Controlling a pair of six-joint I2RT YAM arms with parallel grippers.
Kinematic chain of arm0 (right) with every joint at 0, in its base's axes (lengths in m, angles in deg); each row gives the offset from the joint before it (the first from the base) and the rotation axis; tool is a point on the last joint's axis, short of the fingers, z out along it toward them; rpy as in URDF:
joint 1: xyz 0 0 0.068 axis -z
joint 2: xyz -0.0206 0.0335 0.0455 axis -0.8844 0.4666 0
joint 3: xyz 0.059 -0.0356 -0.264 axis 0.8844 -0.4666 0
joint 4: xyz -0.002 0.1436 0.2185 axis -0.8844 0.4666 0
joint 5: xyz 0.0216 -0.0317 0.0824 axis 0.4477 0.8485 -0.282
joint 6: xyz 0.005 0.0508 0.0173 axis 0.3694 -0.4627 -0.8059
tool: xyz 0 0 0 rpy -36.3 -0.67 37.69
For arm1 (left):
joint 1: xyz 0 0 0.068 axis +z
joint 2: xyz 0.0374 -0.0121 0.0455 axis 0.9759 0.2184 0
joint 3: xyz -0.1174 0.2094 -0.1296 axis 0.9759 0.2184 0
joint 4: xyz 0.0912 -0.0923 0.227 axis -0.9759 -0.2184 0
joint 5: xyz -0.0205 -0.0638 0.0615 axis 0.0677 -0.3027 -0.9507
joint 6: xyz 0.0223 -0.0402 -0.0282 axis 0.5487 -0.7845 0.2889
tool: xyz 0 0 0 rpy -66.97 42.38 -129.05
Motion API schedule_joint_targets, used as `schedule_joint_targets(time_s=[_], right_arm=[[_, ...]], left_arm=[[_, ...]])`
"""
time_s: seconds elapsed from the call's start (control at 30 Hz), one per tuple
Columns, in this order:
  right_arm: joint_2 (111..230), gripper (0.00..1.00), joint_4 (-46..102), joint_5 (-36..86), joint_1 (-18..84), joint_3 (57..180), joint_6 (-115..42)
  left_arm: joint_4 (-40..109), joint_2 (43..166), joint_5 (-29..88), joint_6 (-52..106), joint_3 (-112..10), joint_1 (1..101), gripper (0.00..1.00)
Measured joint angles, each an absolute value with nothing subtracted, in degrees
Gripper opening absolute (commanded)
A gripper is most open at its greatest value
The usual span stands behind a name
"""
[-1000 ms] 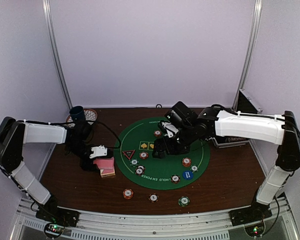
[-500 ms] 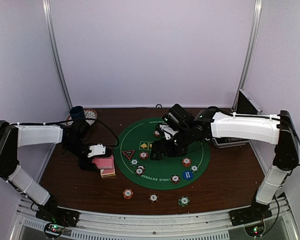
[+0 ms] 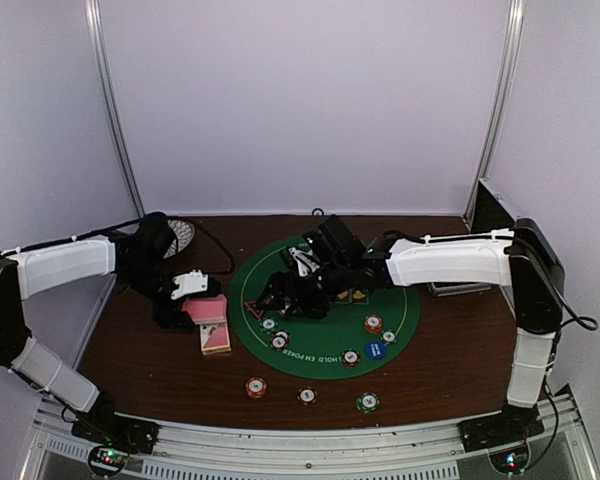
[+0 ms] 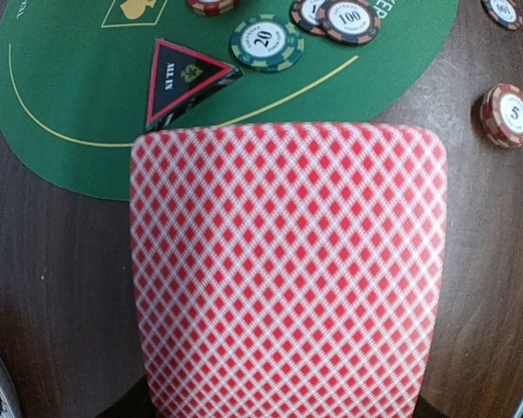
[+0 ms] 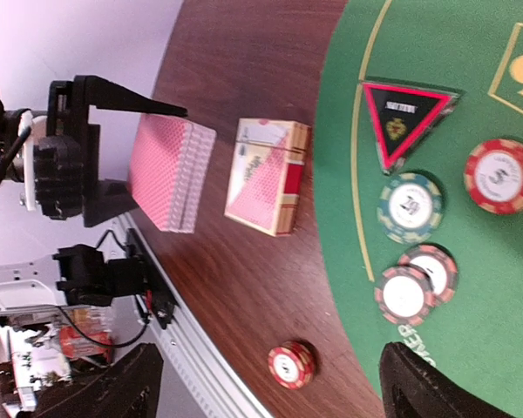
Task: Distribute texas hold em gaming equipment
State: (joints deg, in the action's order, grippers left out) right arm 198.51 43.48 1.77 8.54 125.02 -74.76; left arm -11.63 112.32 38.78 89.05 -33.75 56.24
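Green mat (image 3: 325,330): right gripper (image 3: 275,293) low over its left part, jaws wide, empty.
Deck of cards (image 5: 170,174): clamped in left gripper (image 3: 192,302), off the mat, beside card box (image 5: 266,178).
Handling: present deck steady. Right fingers should pinch the top card only, clear of red triangle (image 5: 407,117).

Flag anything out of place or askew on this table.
Three chips lie off the green mat on bare wood near the front edge; the card box lies beside the mat, by the deck in the left gripper. Possibly deliberate; nothing spilled or damaged.
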Motion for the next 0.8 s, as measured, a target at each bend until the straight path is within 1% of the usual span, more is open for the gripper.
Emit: schedule_joint_targets(time_s=[0.27, 0.43, 0.8], right_arm=[[206.0, 0.85, 25.7, -6.0, 8.5, 126.6, -86.7], [208.5, 0.82, 18.3, -8.3, 8.5, 128.1, -92.0], [213.3, 0.75, 11.5, -10.3, 8.3, 130.3, -97.8]], left_arm=[[-15.3, 112.2, 40.0, 87.4, -37.3, 55.5, 0.0], [-15.9, 112.1, 40.4, 86.9, -38.1, 55.3, 0.0], [-16.9, 112.1, 40.6, 86.5, -38.8, 54.8, 0.0]])
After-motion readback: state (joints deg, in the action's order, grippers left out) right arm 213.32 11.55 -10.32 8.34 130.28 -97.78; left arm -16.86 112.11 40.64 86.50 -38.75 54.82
